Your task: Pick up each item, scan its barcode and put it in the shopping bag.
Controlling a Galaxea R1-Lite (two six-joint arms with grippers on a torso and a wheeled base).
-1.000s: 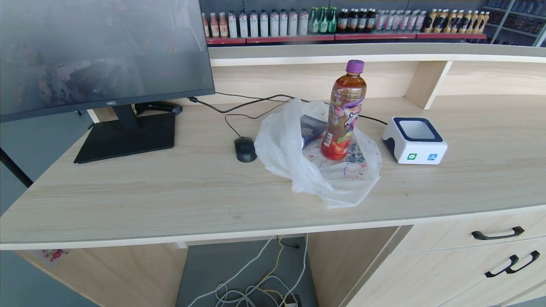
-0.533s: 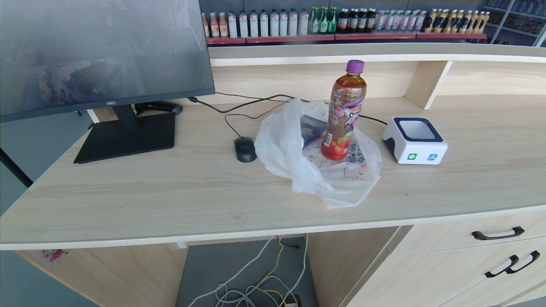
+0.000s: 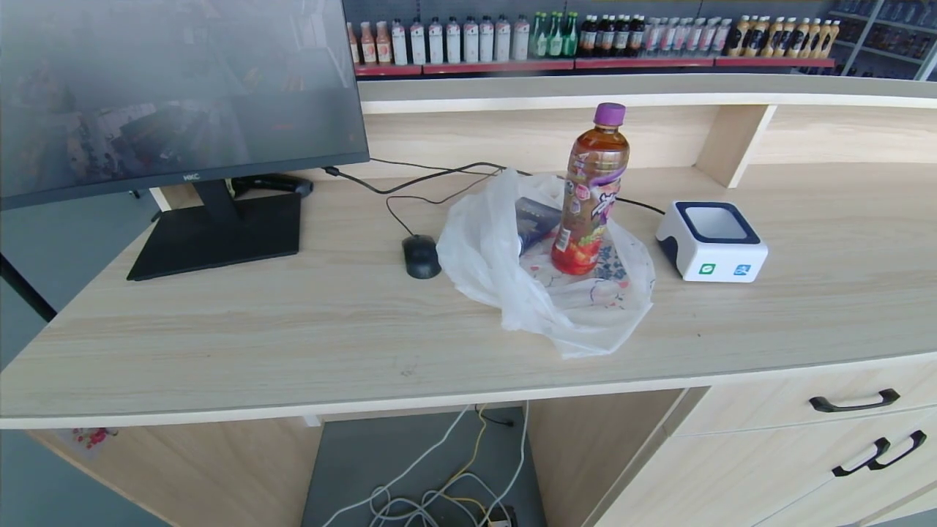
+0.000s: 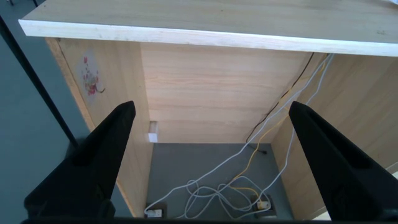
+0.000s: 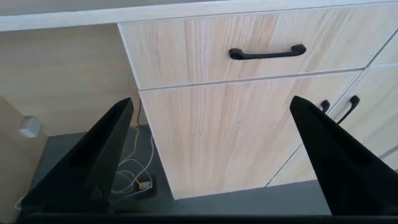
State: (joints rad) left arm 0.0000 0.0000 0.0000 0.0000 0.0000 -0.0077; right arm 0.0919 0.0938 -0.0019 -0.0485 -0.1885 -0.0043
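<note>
Light wood counter (image 3: 219,329), with a raised ledge (image 3: 659,88) along the back. Dark-screened black monitor (image 3: 176,88) at the left, on a flat square stand (image 3: 219,234). Dark object (image 3: 271,183) behind the stand, can't tell what it is. Black mouse (image 3: 421,256) just right of the stand, its thin cord (image 3: 395,208) looping back. Thicker black cables (image 3: 424,176) run along the rear of the top. Behind the ledge, red shelves (image 3: 585,64) hold rows of bottles. Below right, wood drawers (image 3: 768,399) with black handles (image 3: 853,402). Loose white and yellow wires (image 3: 432,490) lie on the floor in the open bay. Small flower sticker (image 3: 91,437) on the left panel.
</note>
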